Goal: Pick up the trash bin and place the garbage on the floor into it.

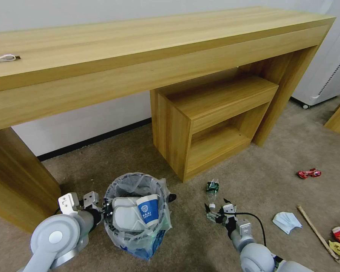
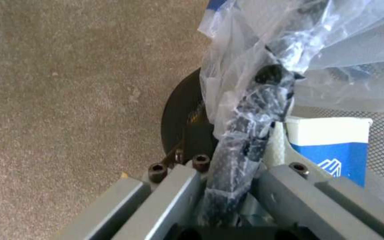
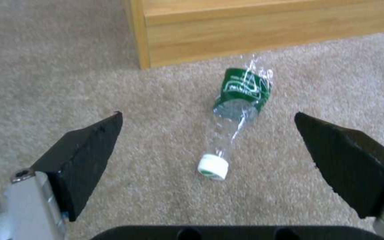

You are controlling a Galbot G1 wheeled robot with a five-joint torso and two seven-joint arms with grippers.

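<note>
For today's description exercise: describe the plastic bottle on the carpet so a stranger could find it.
Start at the low wooden shelf unit under the long desk. On the carpet in front of it lies a crushed clear bottle. Its green label and white cap set it apart from the red wrapper and the tissue.

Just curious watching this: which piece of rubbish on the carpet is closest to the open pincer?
The crushed plastic bottle with the green label and white cap, lying just ahead of the open right pincer; the tissue, stick and red wrapper lie farther off.

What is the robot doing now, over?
Left end effector shut on small round wire trash bin rim. Right end effector open over crushed clear plastic bottle on beige carpet. Nothing in the way.
</note>
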